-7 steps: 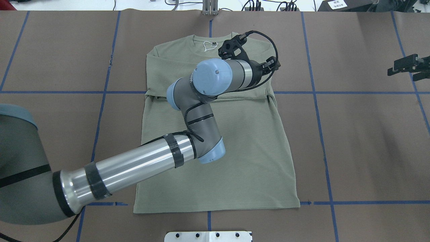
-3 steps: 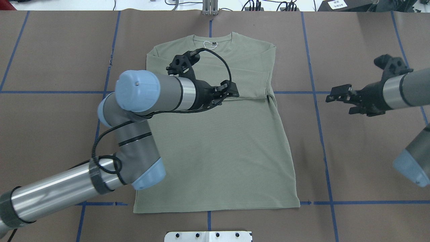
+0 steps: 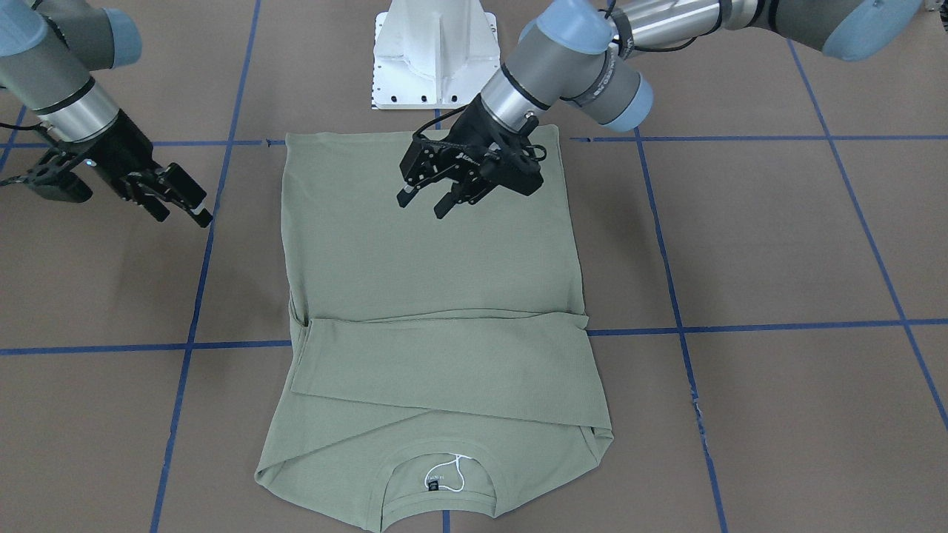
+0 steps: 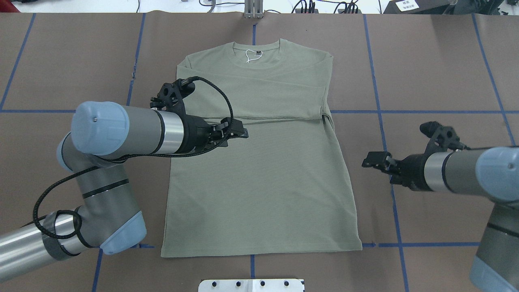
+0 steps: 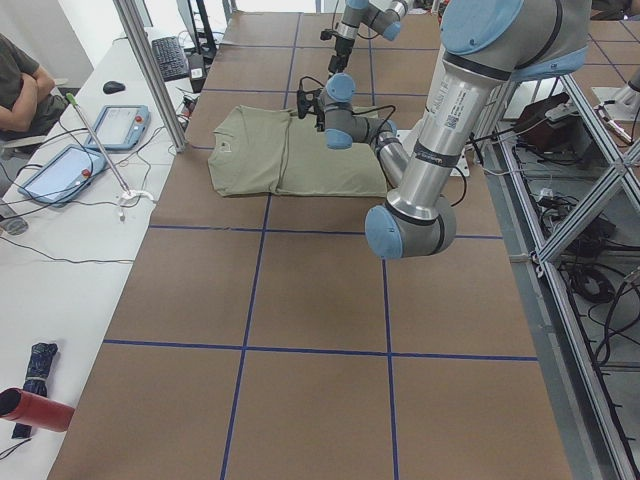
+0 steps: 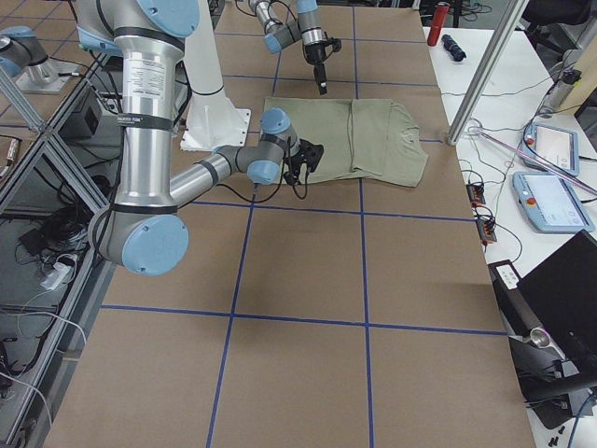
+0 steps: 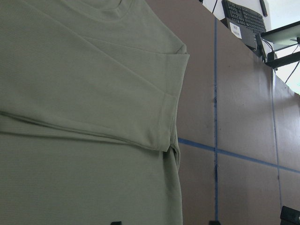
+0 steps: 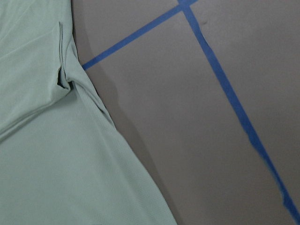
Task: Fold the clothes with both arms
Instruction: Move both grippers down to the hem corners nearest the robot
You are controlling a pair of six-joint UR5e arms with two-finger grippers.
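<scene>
The sage-green shirt (image 4: 263,182) lies flat on the table, collar at the far side, with both sleeves folded across the chest. Its black neck label and white string (image 4: 252,54) show at the collar. My left gripper (image 4: 241,132) hangs open and empty well above the shirt's middle, below the folded sleeves; it also shows in the front view (image 3: 422,205). My right gripper (image 4: 367,159) is open and empty over bare table, just off the shirt's right edge, and shows in the front view (image 3: 185,212). The left wrist view shows a folded sleeve cuff (image 7: 164,117).
The table is covered in brown paper (image 4: 438,73) with a grid of blue tape lines (image 4: 381,111). The white pedestal base (image 3: 433,59) stands at the near edge. A metal post (image 4: 253,10) stands at the far edge. A desk with tablets (image 6: 550,168) lies beyond it.
My left gripper has drawn back from the collar area, left and toward the robot, over the shirt's middle. My right arm has come in from the right edge toward the shirt's side. The shirt has not moved.
</scene>
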